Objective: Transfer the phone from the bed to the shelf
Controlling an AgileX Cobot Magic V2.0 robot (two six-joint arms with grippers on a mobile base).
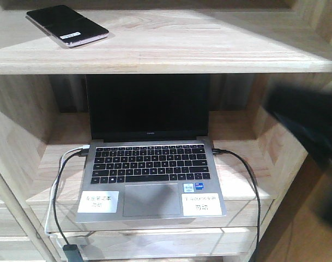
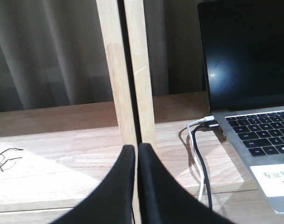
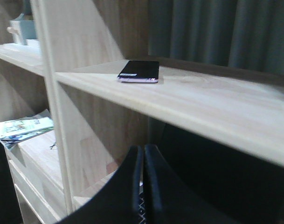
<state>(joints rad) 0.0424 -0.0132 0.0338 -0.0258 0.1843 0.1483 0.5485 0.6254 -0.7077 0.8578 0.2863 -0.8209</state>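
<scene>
Phone [image 1: 67, 25] first, as seen past the pincers: right pincer [image 3: 142, 154] is clenched, its two black fingers pressed flat together with nothing between them, sitting low in the right wrist view, below the front edge of the upper board. Left pincer [image 2: 136, 151] is likewise clenched and holds nothing, fingers meeting in front of a pale upright post [image 2: 130, 70] of the shelf [image 1: 171, 43]. Outward from the left pincer: a white cable [image 2: 194, 140] and a black cable [image 2: 203, 172] run side by side to the left edge of a silver laptop [image 1: 152, 180], which stands open with a dark screen on the lower board. A further black cable [image 1: 247, 180] leaves the laptop's right side. Two white labels with printed characters sit on the palm rest, one either side of the trackpad. Outward and upward from the right pincer: the phone lies flat, screen up, on the upper board of the shelf, toward its left end and turned at an angle to the front edge, a small white sticker near its lower corner. It is well apart from both pincers; nothing touches it. A blurred dark shape at the right of the front view is part of an arm. Further left in the right wrist view, some printed papers [image 3: 21, 128] rest on a lower board.
</scene>
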